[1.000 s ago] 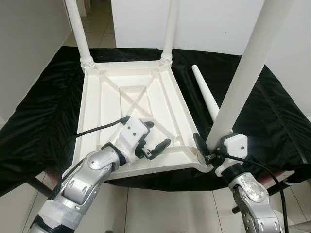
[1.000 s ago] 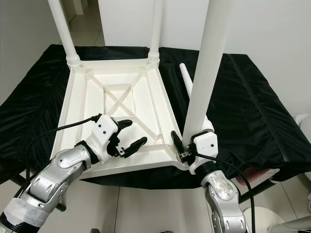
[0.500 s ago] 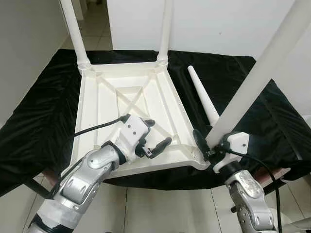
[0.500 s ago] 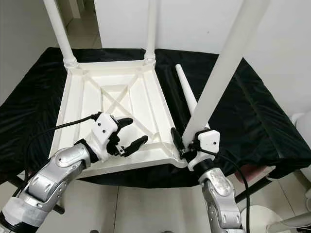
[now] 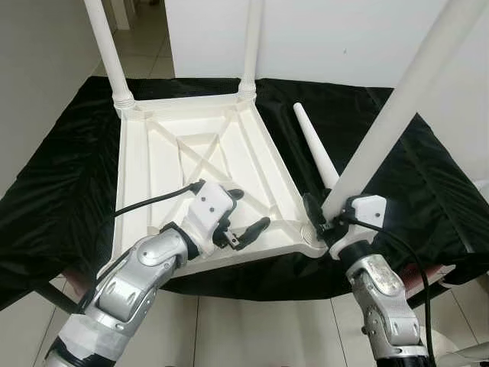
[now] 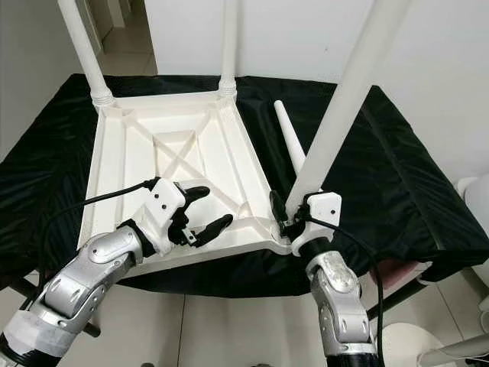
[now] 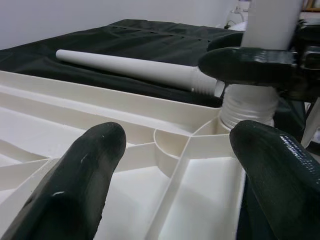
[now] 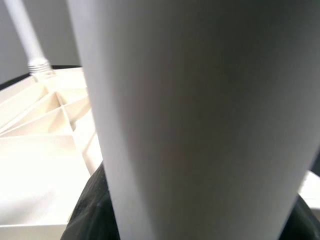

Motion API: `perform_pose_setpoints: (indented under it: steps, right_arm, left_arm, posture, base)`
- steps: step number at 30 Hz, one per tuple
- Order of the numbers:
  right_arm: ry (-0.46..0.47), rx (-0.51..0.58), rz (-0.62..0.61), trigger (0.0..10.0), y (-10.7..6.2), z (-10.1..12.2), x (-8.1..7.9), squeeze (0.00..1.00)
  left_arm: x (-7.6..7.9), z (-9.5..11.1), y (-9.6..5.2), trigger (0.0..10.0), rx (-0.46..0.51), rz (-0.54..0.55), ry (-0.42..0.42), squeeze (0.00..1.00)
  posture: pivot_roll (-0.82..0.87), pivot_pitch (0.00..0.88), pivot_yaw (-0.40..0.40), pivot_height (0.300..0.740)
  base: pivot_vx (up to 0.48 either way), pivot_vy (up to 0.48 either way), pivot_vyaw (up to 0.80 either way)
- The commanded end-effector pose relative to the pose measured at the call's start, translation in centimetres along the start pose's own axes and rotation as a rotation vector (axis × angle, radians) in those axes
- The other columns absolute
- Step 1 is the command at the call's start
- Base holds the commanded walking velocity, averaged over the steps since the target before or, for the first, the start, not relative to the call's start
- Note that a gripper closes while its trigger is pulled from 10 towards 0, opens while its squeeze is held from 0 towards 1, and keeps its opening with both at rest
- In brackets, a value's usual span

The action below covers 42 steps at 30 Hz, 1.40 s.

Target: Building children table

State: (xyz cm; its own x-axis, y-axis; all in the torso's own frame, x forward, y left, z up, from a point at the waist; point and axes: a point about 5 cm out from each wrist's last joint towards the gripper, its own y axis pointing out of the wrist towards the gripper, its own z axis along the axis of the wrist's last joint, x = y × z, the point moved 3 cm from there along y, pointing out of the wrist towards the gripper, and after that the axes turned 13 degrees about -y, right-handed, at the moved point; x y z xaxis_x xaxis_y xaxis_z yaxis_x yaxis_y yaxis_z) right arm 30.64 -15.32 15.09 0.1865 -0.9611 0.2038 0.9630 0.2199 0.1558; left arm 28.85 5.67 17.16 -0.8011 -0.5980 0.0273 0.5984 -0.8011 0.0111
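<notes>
Two legs are already standing in the upturned white tabletop (image 5: 191,160). The right gripper (image 5: 325,222) is clasping a third leg (image 5: 382,134), tilted, into the near corner socket; straightening seems next. The left gripper (image 5: 241,218) is hovering spread above the tabletop; a fourth leg (image 5: 317,153) is lying beside it.

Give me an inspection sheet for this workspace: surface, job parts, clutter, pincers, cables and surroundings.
Surface: black cloth covering a low platform.
Job's things: white tabletop lying upside down; two far legs standing in its far corners; third leg tilted at the near right corner socket; loose leg lying on the cloth beside the tabletop.
Clutter: nothing seen.
Pincers: left pincer open above the tabletop's near edge; right pincer shut on the third leg's base.
Cables: black cable running from the left wrist.
Surroundings: white walls, tiled floor.
</notes>
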Motion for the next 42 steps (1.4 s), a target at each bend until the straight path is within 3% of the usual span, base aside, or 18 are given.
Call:
perform_pose_setpoints:
  steps: [1,9,14,15,17,29,35,42]
  right_arm:
    - [0.002,-0.125,-0.004,10.0,-0.4,-2.7,-0.3,0.0]
    - [0.014,-0.118,-0.042,10.0,1.7,-2.8,-0.8,0.0]
    - [0.002,-0.111,-0.07,10.0,2.1,-2.5,-0.8,0.0]
    - [0.013,-0.115,-0.133,10.0,2.3,-2.4,-0.9,0.0]
    - [0.013,-0.115,-0.133,10.0,2.3,-2.4,-0.9,0.0]
    - [0.083,-0.117,-0.397,10.0,2.8,-1.5,-1.8,0.0]
    - [0.032,-0.073,-0.34,10.0,3.2,-0.7,-3.1,0.0]
    - [0.03,-0.07,-0.352,10.0,3.4,-0.6,-2.8,0.0]
  left_arm:
    - [1.1,0.0,0.1,10.0,-0.023,-0.114,0.004,0.0]
    - [1.2,0.2,0.3,10.0,-0.016,-0.115,0.001,0.0]
    - [1.2,0.2,0.4,10.0,-0.016,-0.117,0.003,0.0]
    - [1.3,0.2,0.4,10.0,-0.015,-0.117,0.003,0.0]
    - [1.3,0.2,0.4,10.0,-0.015,-0.117,0.003,0.0]
    - [1.5,0.3,0.5,10.0,-0.01,-0.126,0.004,0.0]
    - [1.6,0.2,0.5,10.0,-0.009,-0.126,0.003,0.0]
    - [1.6,0.2,0.5,10.0,-0.007,-0.122,0.002,0.0]
  posture:
    - [0.01,0.083,0.001,0.74]
    - [0.0,0.076,0.0,0.74]
    - [0.01,0.074,-0.005,0.74]
    - [0.01,0.07,-0.008,0.74]
    - [0.01,0.07,-0.008,0.74]
    - [0.01,0.056,-0.012,0.74]
    - [0.01,0.049,-0.019,0.74]
    - [0.01,0.041,-0.025,0.74]
  base:
    - [0.0,0.0,0.0]
    - [0.0,0.0,0.0]
    - [0.0,0.0,0.0]
    - [0.0,0.0,0.0]
    - [0.0,0.0,0.0]
    - [0.0,0.0,0.0]
    - [0.0,0.0,0.0]
    - [0.0,0.0,0.0]
